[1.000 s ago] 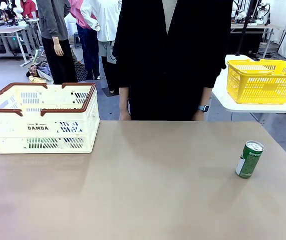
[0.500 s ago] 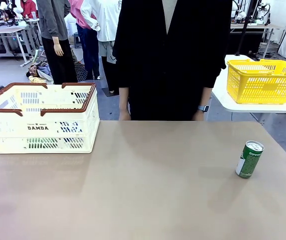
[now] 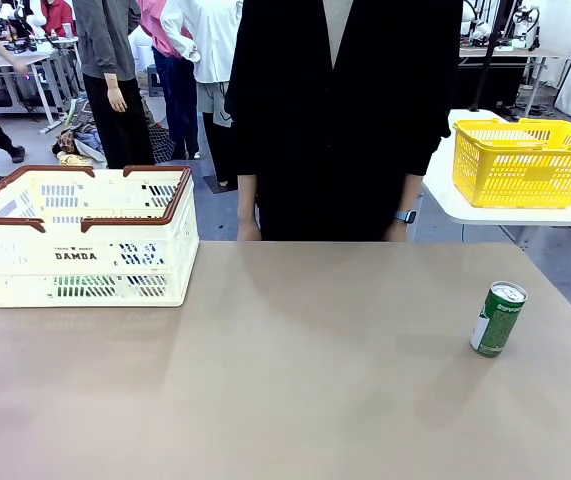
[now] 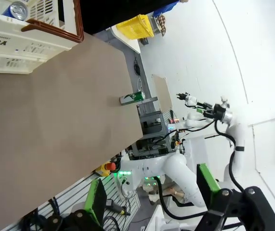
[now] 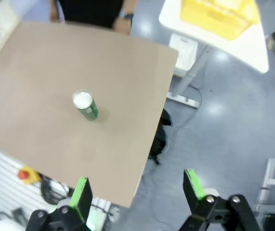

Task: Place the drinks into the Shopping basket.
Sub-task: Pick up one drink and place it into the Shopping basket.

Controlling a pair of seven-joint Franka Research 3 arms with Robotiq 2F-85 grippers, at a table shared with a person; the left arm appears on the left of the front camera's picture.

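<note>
A small green aluminium drink can with white markings and a silver top [image 3: 498, 318] stands upright on the tan table [image 3: 285, 380], far over at its right side and near the right edge, with its long axis vertical. The large cream-white slotted plastic shopping basket with brown rim and handles [image 3: 77, 235] sits at the far left corner, well apart from that can, so the coming move runs the width of the table from right to left. The right gripper [image 5: 136, 191] hangs high above the right edge with its green-padded fingers spread wide and nothing between them; from its wrist view the can lies below and ahead of it, towards the table's middle, silver top facing up. The left gripper [image 4: 151, 195] is likewise released and empty, held back off the near edge, and from its wrist view the can shows far off across the table. I judge the right arm plainly the nearer one, and a descent onto the upright can from above or from the side looks open, since nothing stands beside it. As for contents, the left wrist view shows a blue-and-white can [image 4: 16, 9] already lying inside the cream basket. A bright yellow mesh basket [image 3: 526, 160] rests on a separate white side table [image 3: 445, 195] at the far right; whether anything is in it cannot be told.
</note>
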